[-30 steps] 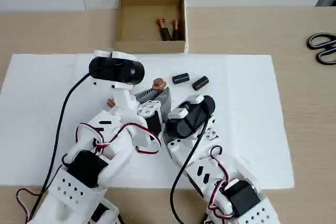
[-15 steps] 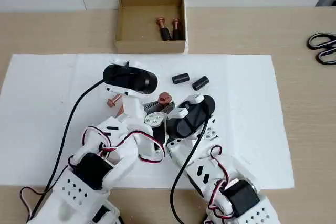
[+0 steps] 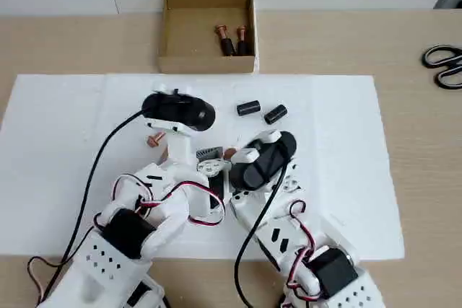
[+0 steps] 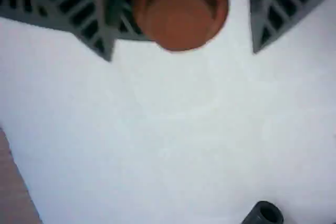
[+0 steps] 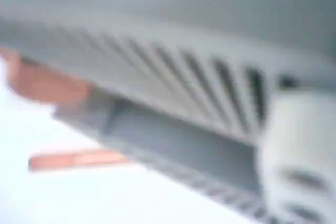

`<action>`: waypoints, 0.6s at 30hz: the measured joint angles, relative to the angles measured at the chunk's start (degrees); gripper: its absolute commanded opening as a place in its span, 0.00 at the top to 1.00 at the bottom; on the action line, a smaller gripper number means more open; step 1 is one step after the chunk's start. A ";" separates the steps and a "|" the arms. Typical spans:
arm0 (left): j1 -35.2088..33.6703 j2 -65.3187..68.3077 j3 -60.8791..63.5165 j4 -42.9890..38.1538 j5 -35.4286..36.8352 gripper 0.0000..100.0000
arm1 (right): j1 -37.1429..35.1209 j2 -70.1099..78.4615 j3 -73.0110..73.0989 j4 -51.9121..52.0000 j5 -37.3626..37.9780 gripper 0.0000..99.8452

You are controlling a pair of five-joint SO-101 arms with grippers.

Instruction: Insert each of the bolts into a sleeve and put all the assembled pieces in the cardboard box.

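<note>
My left gripper is open around a copper bolt, just above the white paper and right beside my right arm. In the left wrist view the bolt's head sits between the grey ribbed fingers. Two black sleeves lie on the paper beyond the grippers; one sleeve shows in the left wrist view. A loose bolt lies left of the left arm. The cardboard box holds two assembled pieces. Blurred copper shows beside a grey ribbed finger in the right wrist view.
The white paper sheet covers the middle of the wooden table. Scissors lie at the far right edge. Black cables run from both arms' cameras back to their bases.
My left arm has moved a little to the right and toward the near side, closer to the right arm. The right arm has barely moved.
</note>
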 measured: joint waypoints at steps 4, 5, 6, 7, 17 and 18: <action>-0.09 0.00 -0.26 1.05 0.00 0.81 | 0.26 -0.26 -0.09 0.00 0.00 1.00; -0.09 0.00 -0.79 1.85 0.00 0.81 | 0.53 -0.26 -0.09 0.00 0.00 1.00; -0.09 0.00 -1.32 2.64 0.00 0.81 | 0.53 -0.26 -0.09 0.00 0.00 1.00; -0.09 0.00 -1.93 3.34 0.00 0.81 | 0.53 -0.26 -0.09 0.00 0.00 1.00; -1.58 0.00 -5.27 6.24 0.00 0.81 | 0.44 -0.26 -0.09 0.00 0.00 1.00; -1.85 0.00 -6.07 6.59 0.00 0.81 | 0.44 -0.26 -0.09 0.00 0.00 1.00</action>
